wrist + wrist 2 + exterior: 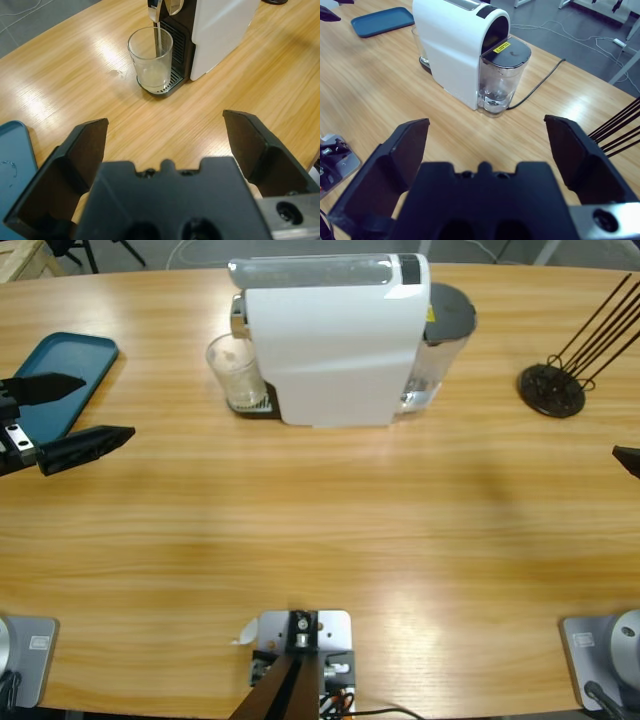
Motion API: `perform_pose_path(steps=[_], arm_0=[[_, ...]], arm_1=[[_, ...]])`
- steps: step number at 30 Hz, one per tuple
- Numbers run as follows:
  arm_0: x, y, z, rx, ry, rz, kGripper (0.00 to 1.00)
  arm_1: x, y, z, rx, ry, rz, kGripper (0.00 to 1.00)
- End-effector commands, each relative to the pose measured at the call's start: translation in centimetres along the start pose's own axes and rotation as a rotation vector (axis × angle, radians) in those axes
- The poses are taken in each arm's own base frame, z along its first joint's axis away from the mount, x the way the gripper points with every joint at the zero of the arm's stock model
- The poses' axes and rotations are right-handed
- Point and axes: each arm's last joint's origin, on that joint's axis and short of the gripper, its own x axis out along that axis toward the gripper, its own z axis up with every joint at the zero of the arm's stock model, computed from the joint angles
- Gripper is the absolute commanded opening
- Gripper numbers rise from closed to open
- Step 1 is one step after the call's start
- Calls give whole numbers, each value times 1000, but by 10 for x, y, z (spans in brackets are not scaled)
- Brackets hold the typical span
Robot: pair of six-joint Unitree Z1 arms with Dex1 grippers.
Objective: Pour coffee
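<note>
Pale coffee [154,79] lies shallow in the glass [150,59] under the machine's [335,340] spout. Left fingers [165,142], wide apart and empty, should straddle the glass squarely, grip mid-height, then slide out level. Right fingers [487,145] wait, spread and empty.

A long wooden table [330,530] of pale oak grain fills the scene, bright glare streaking its top toward nine o'clock in the left wrist view. Beyond its edge at twelve o'clock lies grey floor [580,30], crossed by light cables [560,31] and a black cable [540,82] trailing off the table.
</note>
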Motion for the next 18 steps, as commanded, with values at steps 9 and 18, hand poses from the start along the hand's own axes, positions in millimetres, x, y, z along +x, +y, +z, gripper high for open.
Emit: perform_pose_path(steps=[9, 18], arm_0=[[9, -2, -12, 14, 58, -18, 996], [10, -3, -12, 16, 63, -31, 996]], arm_1=[[6, 2, -12, -6, 32, 24, 1000], [7, 2, -12, -5, 36, 24, 1000]])
